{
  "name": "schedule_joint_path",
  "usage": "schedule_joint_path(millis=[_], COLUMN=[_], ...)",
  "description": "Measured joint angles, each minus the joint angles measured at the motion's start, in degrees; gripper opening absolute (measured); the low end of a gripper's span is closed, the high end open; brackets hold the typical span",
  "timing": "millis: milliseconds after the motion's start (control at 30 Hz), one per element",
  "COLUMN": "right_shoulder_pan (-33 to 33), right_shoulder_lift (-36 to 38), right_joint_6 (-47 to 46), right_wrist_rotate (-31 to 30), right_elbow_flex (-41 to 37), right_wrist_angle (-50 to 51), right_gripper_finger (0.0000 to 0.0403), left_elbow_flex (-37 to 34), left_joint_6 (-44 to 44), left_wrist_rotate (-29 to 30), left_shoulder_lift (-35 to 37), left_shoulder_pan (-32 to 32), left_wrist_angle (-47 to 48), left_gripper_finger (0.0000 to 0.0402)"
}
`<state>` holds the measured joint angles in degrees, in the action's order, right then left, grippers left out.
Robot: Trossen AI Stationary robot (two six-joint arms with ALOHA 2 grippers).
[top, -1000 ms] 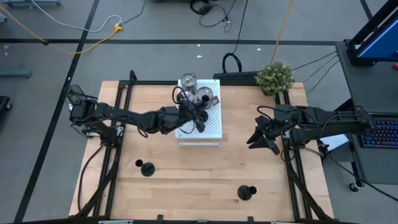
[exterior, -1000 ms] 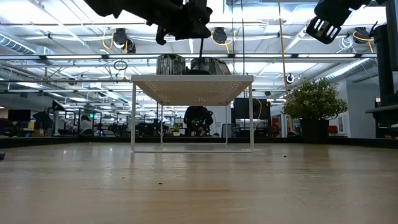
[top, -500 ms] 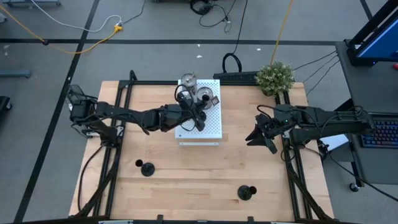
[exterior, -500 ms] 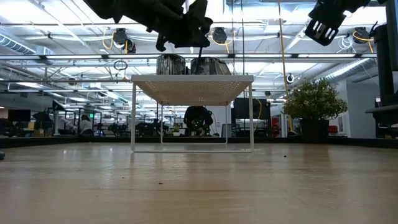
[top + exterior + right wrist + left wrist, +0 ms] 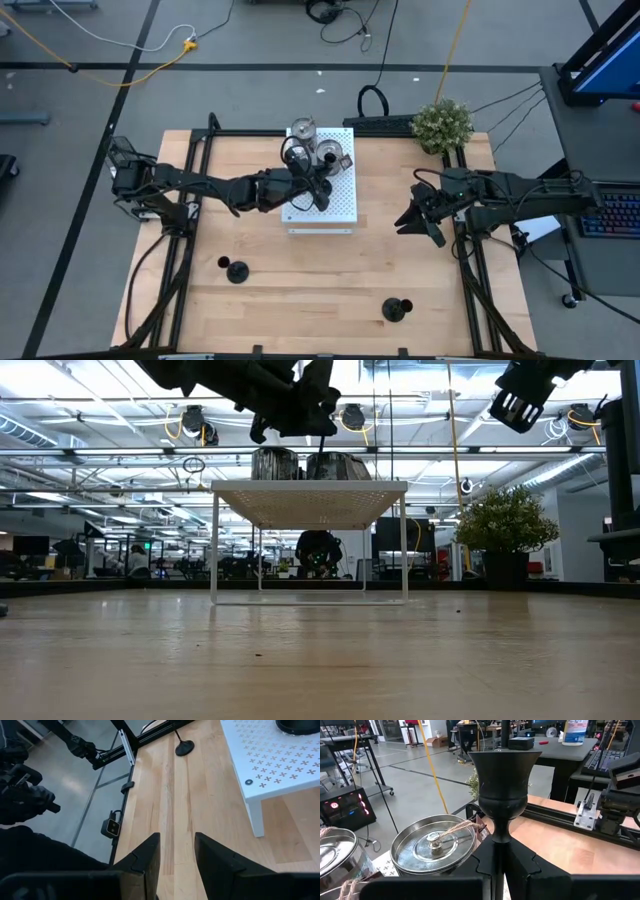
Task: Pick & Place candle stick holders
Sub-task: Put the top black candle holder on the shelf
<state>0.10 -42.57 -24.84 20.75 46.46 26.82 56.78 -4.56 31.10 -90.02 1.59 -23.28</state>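
Observation:
My left gripper (image 5: pixel 316 188) is over the white perforated board (image 5: pixel 340 205), shut on a black candle stick holder (image 5: pixel 504 775) with a cup top and a thin stem. Three shiny silver canisters (image 5: pixel 303 132) (image 5: pixel 328 152) stand on the board's far part, just beyond the gripper (image 5: pixel 434 842). Two more black holders stand on their round bases on the table, one near left (image 5: pixel 236 270) and one near right (image 5: pixel 397 309). My right gripper (image 5: pixel 415 218) is open and empty above the table's right side. My left gripper pinches the black holder's thin stem (image 5: pixel 500 834) just under the cup, between its two fingers. The fingers come about level from the table's left. The holder stands upright. A black round base (image 5: pixel 300 725) shows at the board's top; whether it rests there I cannot tell.
A green bushy plant (image 5: pixel 442 124) stands at the table's far right corner. The board stands on legs (image 5: pixel 214 550) above the table top. Bare wood (image 5: pixel 310 290) lies between the two black holders near the front edge.
My left gripper has come down a little over the board, keeping its hold on the black holder, and has then stayed still.

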Motion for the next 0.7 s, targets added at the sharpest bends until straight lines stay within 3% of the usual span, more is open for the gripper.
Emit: schedule_joint_path(millis=[233, 700], right_shoulder_pan=[0.0, 0.0], right_shoulder_lift=[0.0, 0.0], right_joint_6=[0.0, 0.0], right_wrist_rotate=[0.0, 0.1], right_elbow_flex=[0.0, 0.0], right_wrist_angle=[-0.1, -0.5], right_gripper_finger=[0.0111, 0.0111], left_elbow_flex=[0.0, 0.0], left_joint_6=[-0.8, 0.0], left_wrist_rotate=[0.6, 9.0], left_shoulder_lift=[-0.1, 0.9], left_shoulder_pan=[-0.7, -4.9], left_wrist_angle=[3.2, 6.5], left_gripper_finger=[0.0056, 0.0158])
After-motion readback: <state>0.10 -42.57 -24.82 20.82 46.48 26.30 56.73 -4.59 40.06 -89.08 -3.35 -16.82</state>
